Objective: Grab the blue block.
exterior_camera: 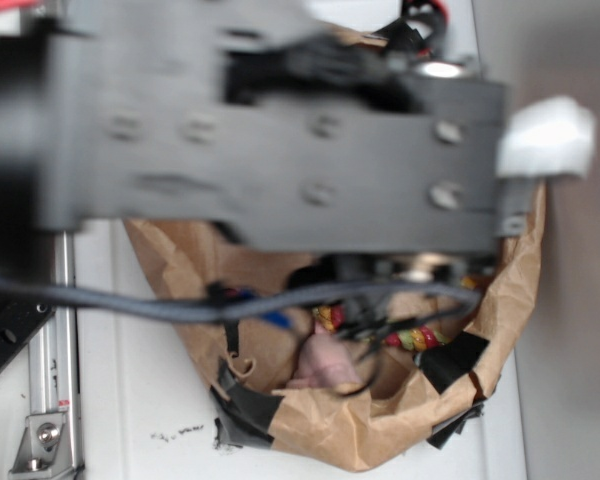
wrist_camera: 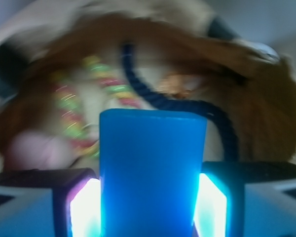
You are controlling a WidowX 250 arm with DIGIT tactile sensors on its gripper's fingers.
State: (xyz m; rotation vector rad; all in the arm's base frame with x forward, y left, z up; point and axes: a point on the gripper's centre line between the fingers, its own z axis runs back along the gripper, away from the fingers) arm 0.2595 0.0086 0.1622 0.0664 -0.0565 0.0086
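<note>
In the wrist view the blue block (wrist_camera: 152,173) stands between my two fingers, its bright sky-blue face filling the lower middle. My gripper (wrist_camera: 149,212) is shut on it, with both pads (wrist_camera: 83,212) pressed against its sides. The block is held above the inside of a brown paper bag (wrist_camera: 256,103). In the exterior view my blurred dark arm (exterior_camera: 280,140) covers the top of the bag (exterior_camera: 500,330), and the gripper and the block are hidden behind it.
Inside the bag lie a dark navy rope (wrist_camera: 187,106), a multicoloured bead string (wrist_camera: 74,118) and a pink soft thing (wrist_camera: 32,150). The exterior view shows the beads (exterior_camera: 420,338), the pink thing (exterior_camera: 325,365) and a metal rail (exterior_camera: 55,380) at the left.
</note>
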